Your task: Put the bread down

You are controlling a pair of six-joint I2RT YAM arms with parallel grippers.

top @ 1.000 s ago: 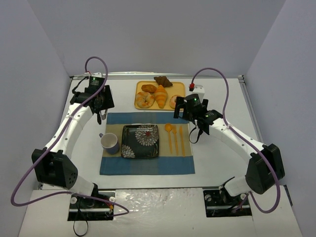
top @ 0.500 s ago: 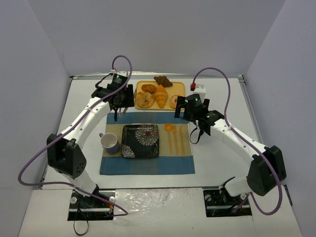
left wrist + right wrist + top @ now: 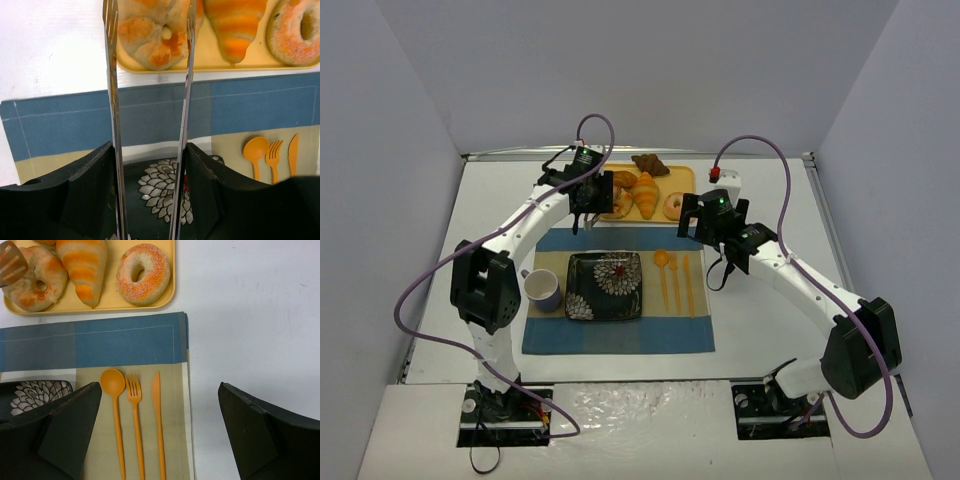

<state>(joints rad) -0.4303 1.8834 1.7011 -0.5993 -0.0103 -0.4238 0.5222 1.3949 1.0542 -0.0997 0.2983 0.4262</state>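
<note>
Standing by the white table, I saw the blue and tan placemat laid across its middle, with the yellow tray just beyond the mat's far edge. On the mat sat a dark square plate with white flower patterns, nothing on it, and a mug just to its left.

The left gripper hung over the far strip of the mat, its black jaws pinching a pair of long metal tongs that reached forward to the tray. The bread lay at the tray's near left corner, right at the far end of those tongs. One flat tip stood at the bun's left edge and the other crossed its right side, so the bun sat between the two blades. Whether the metal pressed on it I could not tell.

The right gripper hovered over the mat's right part, its jaws spread wide with nothing between them.

Beside the bread lay the striped croissant, then the sugared ring donut. An orange spoon, fork and knife lay side by side on the mat.
</note>
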